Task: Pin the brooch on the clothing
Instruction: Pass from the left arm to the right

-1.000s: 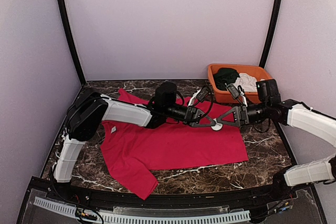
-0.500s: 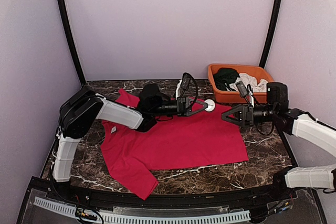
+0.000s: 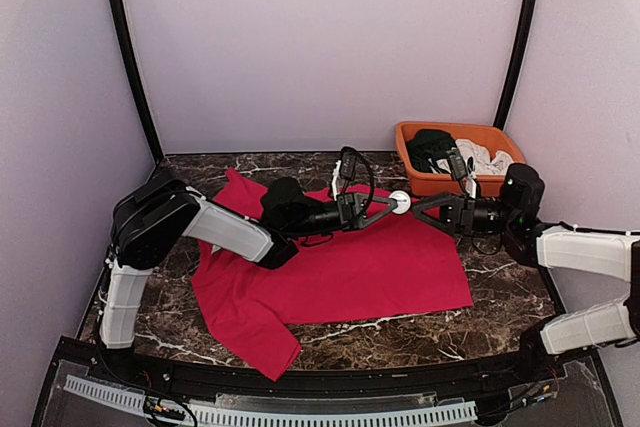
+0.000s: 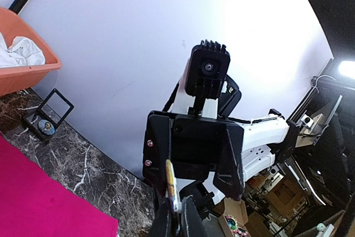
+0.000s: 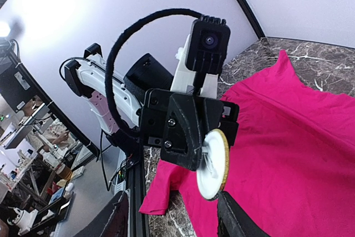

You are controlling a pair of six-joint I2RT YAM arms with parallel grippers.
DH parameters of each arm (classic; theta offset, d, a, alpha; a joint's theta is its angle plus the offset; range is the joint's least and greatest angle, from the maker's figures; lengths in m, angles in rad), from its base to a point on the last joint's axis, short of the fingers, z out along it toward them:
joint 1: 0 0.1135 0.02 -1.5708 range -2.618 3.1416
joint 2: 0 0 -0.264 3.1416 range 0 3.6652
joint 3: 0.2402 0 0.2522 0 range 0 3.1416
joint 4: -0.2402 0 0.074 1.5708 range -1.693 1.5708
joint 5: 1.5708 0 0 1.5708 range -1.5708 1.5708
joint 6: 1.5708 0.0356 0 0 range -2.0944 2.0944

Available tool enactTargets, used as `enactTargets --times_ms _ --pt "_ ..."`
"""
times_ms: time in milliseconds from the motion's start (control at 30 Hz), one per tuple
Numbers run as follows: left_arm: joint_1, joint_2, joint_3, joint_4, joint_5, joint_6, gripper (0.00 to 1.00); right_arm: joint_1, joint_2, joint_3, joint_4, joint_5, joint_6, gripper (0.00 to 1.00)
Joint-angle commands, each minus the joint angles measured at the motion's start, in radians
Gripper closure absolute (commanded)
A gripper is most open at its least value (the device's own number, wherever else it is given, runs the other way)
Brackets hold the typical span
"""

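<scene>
My left pincer (image 3: 389, 206) clamps the brooch (image 3: 399, 201) above the red T-shirt (image 3: 380, 267); my right pincer (image 3: 425, 211) gapes empty nearby.

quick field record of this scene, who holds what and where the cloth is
left end effector: shut on the brooch, raised off the cloth
right end effector: open, facing the brooch, holding nothing
red t-shirt: spread on the marble table, brooch not yet pinned on
orange basket: back right, holds the dark green garment and the white garment
</scene>
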Motion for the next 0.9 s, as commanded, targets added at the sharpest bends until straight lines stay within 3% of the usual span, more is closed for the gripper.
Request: enactTargets --times_ms 0,400,867 --pt "-0.017 -0.049 -0.037 0.308 -0.066 0.011 0.99 0.021 0.055 -0.038 0.313 0.038 0.1 0.49" --pt "-0.045 -0.07 -0.045 0.312 -0.093 0.124 0.99 0.042 0.226 -0.146 0.743 0.142 0.335 0.59" --pt "-0.046 -0.079 -0.066 0.312 -0.101 0.161 0.99 0.07 0.35 -0.146 0.892 0.191 0.431 0.76"
